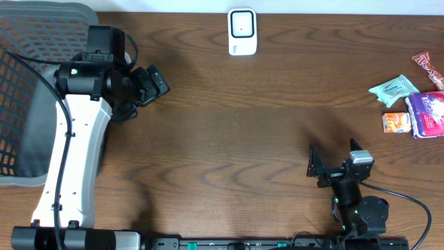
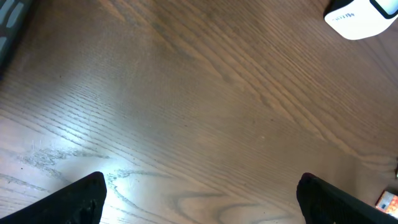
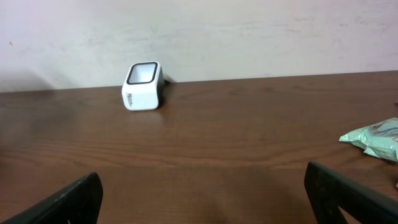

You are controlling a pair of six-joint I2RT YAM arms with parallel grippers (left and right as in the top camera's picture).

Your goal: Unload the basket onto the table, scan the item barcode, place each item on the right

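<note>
Brown wood table (image 1: 229,125): grained top; all the things listed here lie on it.
White scanner (image 1: 242,31): stands at the top centre of the overhead frame, by the table's far edge, with its dark-rimmed window facing up. In the right wrist view it sits upper left, in front of a pale wall.
Items to scan: four packets grouped at the right edge of the overhead frame, well apart from the scanner. They are a teal packet (image 1: 393,89), a purple packet (image 1: 428,114), a small orange packet (image 1: 396,122) just beside the purple one, and a red wrapper (image 1: 428,67) above them.
Left claw (image 2: 199,186): spread wide with nothing between its fingers, over bare wood in the upper left of the overhead frame.
Right claw (image 3: 202,174): spread wide and empty, at the lower right of the overhead frame, near the packets but touching none.
Grey slotted basket (image 1: 28,83): fills the upper left corner, on the table.
</note>
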